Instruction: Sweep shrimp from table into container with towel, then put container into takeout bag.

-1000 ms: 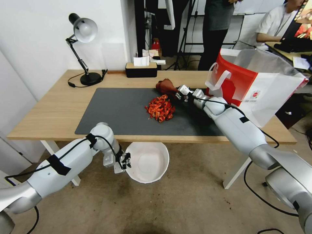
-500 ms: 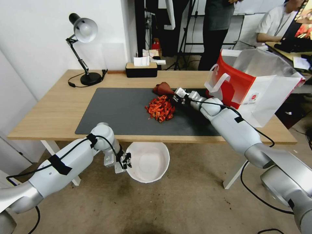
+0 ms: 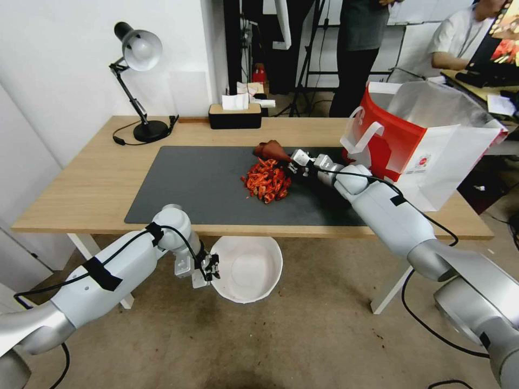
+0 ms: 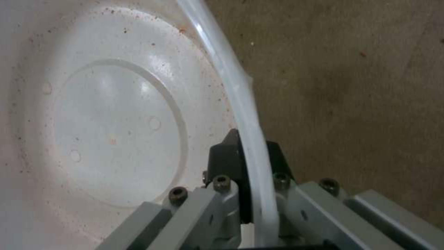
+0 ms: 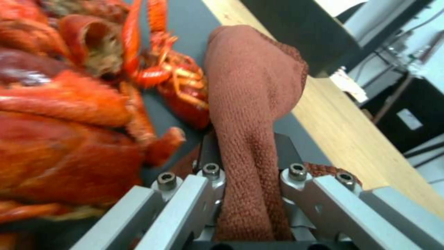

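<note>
A heap of glossy red-orange shrimp (image 3: 266,181) (image 5: 69,104) lies on the dark mat in the middle of the table (image 3: 86,183). My right gripper (image 3: 294,162) (image 5: 249,163) is shut on the rust-red towel (image 3: 272,149) (image 5: 252,90), which sits at the heap's far right edge. Below the table's front edge, my left gripper (image 3: 212,266) (image 4: 247,163) is shut on the rim of the white container (image 3: 246,268) (image 4: 116,132), holding it in the air under the heap. The red-and-white takeout bag (image 3: 427,143) stands open at the table's right end.
A black desk lamp (image 3: 138,81) stands at the table's back left and a dark tissue box (image 3: 235,114) at the back middle. People and a desk are in the room behind. White table legs (image 3: 394,286) stand near the container.
My right gripper has carried the towel a little way down at the heap's far right edge. The left gripper and the container have barely moved.
</note>
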### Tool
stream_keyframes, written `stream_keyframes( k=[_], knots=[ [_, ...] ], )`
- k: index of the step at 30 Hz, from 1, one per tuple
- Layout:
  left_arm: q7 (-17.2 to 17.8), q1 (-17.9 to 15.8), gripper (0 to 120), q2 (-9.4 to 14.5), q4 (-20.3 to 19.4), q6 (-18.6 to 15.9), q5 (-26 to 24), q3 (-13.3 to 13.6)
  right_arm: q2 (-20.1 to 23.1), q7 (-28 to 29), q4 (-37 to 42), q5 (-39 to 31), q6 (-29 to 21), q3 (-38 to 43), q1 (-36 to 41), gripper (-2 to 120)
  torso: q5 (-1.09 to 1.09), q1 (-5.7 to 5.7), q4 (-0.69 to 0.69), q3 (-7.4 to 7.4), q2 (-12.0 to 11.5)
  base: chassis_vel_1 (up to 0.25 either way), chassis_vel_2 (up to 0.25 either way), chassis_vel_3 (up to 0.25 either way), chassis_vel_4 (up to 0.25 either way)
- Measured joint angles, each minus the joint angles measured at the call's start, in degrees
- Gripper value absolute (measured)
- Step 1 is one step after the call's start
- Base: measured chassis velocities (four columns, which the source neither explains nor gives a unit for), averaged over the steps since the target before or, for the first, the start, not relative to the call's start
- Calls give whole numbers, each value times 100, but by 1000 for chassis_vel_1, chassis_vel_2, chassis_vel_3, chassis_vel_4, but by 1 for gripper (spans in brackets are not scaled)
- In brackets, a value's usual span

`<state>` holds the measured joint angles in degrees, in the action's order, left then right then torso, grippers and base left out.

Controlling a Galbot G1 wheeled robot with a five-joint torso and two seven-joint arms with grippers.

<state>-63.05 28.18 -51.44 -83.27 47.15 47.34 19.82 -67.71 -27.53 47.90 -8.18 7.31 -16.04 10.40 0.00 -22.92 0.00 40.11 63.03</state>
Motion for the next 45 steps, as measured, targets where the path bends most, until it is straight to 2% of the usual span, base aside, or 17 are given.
stream_keyframes(
  k=[15,27,38,45],
  knots=[
    [55,14,0,55,-3,-2,-17,-2,175,-1022,69,-185,294,2,-8,7,0,0,-1,-1,0,0,0,0,0],
    [87,30,0,35,40,-2,-30,-16,165,-1548,103,-334,487,-48,-4,7,0,1,-1,-1,0,0,0,0,0],
    [182,24,0,150,82,-2,-46,-32,313,-1655,446,-373,508,-77,185,7,0,2,-1,-2,1,0,0,0,0],
    [174,4,0,-8,135,-2,-45,52,349,-1505,664,-349,401,-57,318,7,-1,2,-2,-1,1,0,0,0,0]
  ],
)
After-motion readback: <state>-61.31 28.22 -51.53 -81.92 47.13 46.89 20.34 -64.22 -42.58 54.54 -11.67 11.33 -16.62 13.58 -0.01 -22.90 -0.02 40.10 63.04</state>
